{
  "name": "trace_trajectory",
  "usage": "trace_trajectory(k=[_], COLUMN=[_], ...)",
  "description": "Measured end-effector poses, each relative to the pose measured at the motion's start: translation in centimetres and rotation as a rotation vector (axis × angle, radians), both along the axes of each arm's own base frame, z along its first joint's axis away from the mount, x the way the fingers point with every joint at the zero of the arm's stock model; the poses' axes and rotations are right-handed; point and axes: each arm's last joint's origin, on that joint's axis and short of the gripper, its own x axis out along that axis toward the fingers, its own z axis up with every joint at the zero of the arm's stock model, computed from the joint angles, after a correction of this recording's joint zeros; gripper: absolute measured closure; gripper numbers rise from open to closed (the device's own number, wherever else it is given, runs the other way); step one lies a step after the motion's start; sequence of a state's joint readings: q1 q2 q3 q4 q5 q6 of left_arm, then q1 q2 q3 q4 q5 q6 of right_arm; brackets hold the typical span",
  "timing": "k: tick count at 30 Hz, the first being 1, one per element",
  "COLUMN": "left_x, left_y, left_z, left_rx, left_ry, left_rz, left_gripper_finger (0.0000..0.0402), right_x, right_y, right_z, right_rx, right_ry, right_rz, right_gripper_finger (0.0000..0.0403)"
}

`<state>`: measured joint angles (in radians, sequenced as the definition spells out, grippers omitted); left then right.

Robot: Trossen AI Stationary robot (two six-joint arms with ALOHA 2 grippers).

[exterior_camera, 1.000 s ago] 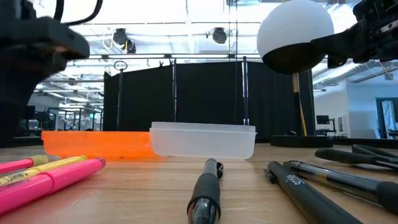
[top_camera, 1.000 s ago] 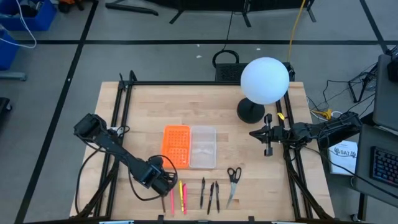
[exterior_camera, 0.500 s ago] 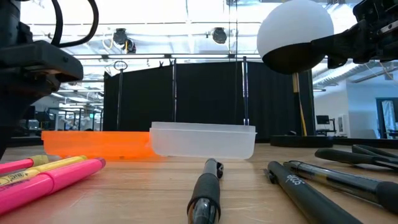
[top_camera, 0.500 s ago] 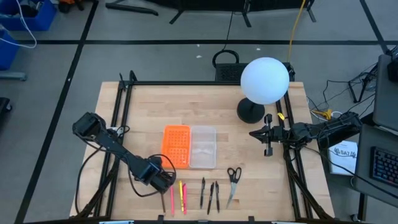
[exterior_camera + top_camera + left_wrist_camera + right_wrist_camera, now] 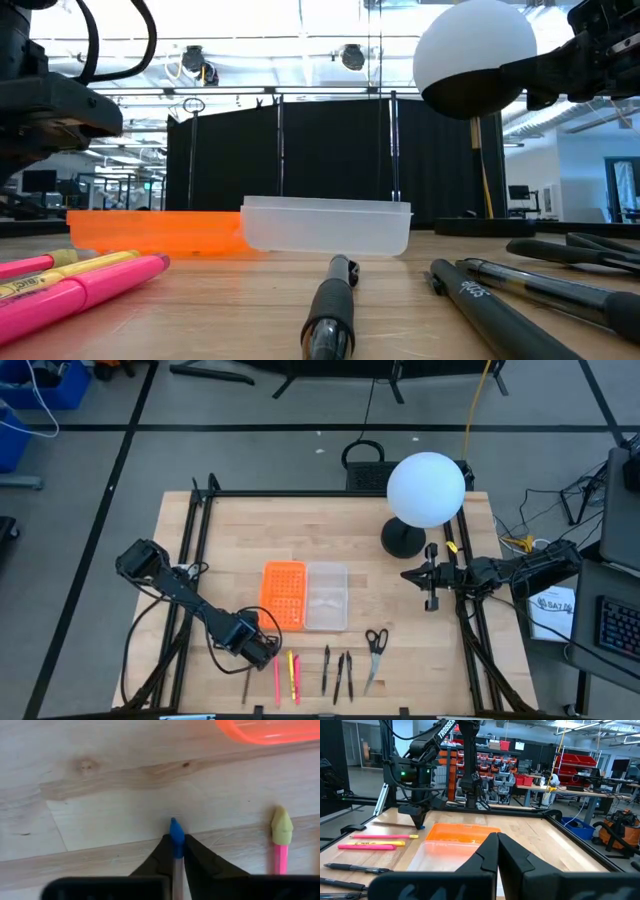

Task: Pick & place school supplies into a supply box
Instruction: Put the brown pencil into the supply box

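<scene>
The wooden table (image 5: 230, 540) holds an orange tray (image 5: 283, 595) with the clear supply box (image 5: 326, 596) touching its side. The right gripper (image 5: 409, 574) waits near the table's right edge, its fingers pressed together on nothing. The left gripper (image 5: 176, 851) pinches a thin blue-tipped pencil (image 5: 176, 832) just beside the pink pens (image 5: 278, 679).
</scene>
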<state>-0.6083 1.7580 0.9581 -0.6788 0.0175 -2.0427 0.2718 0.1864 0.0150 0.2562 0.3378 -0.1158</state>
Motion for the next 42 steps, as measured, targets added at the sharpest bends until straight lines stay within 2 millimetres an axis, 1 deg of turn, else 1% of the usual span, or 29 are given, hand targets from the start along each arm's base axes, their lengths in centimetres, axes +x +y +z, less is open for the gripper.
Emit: trace_trajectory(k=[5,9,14,17,18,20,24,27,31,34,37,39,42], left_x=[0.0,0.5,2.1,3.7,4.3,5.5,8.0,9.6,10.7,11.1,11.9,12.7,14.4], left_y=[0.0,-0.3,-0.6,-0.1,0.3,1.5,4.7,8.0,12.6,15.9,18.9,20.1,20.8], left_z=[0.2,1.6,5.7,7.9,8.6,9.9,12.2,13.8,14.7,14.4,13.2,12.0,10.0], left_rx=[-0.009,0.005,0.034,0.076,0.083,0.090,0.119,0.163,0.183,0.201,0.212,0.211,0.191], left_ry=[0.001,-0.029,-0.181,-0.269,-0.286,-0.308,-0.377,-0.421,-0.438,-0.415,-0.385,-0.381,-0.417], left_rz=[-0.005,-0.023,-0.062,-0.089,-0.096,-0.120,-0.172,-0.206,-0.210,-0.173,-0.131,-0.123,-0.139], left_gripper_finger=[0.0380,0.0383,0.0383,0.0384,0.0384,0.0384,0.0384,0.0384,0.0384,0.0384,0.0384,0.0384,0.0384], right_x=[0.0,0.0,0.0,0.0,0.0,0.0,0.0,0.0,0.0,0.0,0.0,0.0,0.0], right_y=[0.0,0.0,0.0,0.0,0.0,0.0,0.0,0.0,0.0,0.0,0.0,0.0,0.0], right_z=[0.0,0.0,0.0,0.0,0.0,0.0,0.0,0.0,0.0,0.0,0.0,0.0,0.0], right_rx=[0.000,0.000,-0.001,0.000,0.000,0.000,0.000,0.001,0.001,0.000,0.000,0.000,0.000], right_ry=[0.000,0.001,0.003,0.001,0.000,0.001,-0.001,-0.002,-0.002,-0.002,-0.001,-0.001,-0.001], right_rz=[0.000,0.000,0.000,0.000,0.000,0.000,0.000,0.001,0.000,0.000,0.000,0.000,0.000], right_gripper_finger=[0.0403,0.0403,0.0403,0.0403,0.0403,0.0403,0.0403,0.0403,0.0403,0.0403,0.0403,0.0403,0.0403])
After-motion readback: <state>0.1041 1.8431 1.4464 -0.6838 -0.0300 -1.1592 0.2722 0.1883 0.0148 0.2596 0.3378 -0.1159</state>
